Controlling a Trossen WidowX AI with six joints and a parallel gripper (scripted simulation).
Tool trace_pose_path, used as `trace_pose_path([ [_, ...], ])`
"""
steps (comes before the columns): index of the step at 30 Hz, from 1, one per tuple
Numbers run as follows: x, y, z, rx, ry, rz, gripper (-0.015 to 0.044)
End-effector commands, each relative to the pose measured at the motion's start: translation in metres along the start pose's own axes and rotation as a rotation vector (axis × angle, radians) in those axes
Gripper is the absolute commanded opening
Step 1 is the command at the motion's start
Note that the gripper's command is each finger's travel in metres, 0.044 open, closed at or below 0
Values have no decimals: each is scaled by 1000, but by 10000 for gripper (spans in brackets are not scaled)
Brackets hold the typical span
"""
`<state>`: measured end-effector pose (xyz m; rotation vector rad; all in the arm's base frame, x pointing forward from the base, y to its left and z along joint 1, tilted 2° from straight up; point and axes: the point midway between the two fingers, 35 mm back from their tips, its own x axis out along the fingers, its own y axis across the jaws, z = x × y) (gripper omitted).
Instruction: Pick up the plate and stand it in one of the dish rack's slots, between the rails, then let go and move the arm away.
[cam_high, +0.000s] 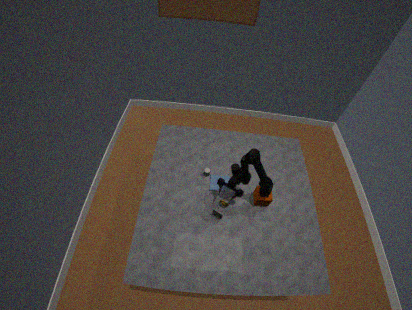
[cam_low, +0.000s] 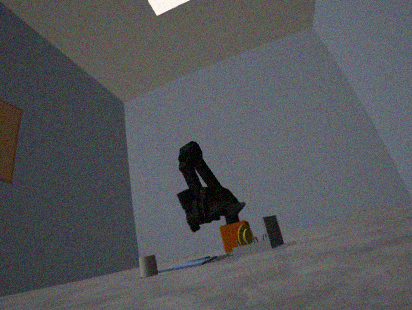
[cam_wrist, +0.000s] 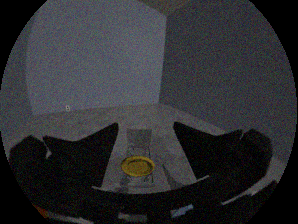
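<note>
The yellow plate (cam_high: 224, 203) (cam_low: 244, 234) (cam_wrist: 138, 166) stands on edge in the pale wire dish rack (cam_low: 256, 246), leaning a little. In the wrist view it shows its face, below and between the spread fingers. Which slot it stands in is too small to tell. My gripper (cam_high: 230, 192) (cam_wrist: 147, 125) is open and empty. Its dark fingers stand wide to both sides in the wrist view. In the exterior view the dark hand is up and left of the plate.
A dark grey block (cam_high: 217, 214) (cam_low: 273, 231) (cam_wrist: 139, 136) stands at the rack's far end. A flat blue piece (cam_low: 187, 264) lies on the other side, with a small whitish cylinder (cam_high: 206, 172) (cam_low: 148, 266) beyond. An orange box (cam_high: 262, 197) (cam_low: 229, 239) is at the arm's base.
</note>
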<state>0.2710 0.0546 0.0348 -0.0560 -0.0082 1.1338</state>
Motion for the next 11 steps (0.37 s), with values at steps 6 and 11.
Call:
trace_pose_path([
  [6, 0, -1, 26, 10, -5, -5, 400],
  [11, 3, -31, 21, 98, 38, -98, 400],
])
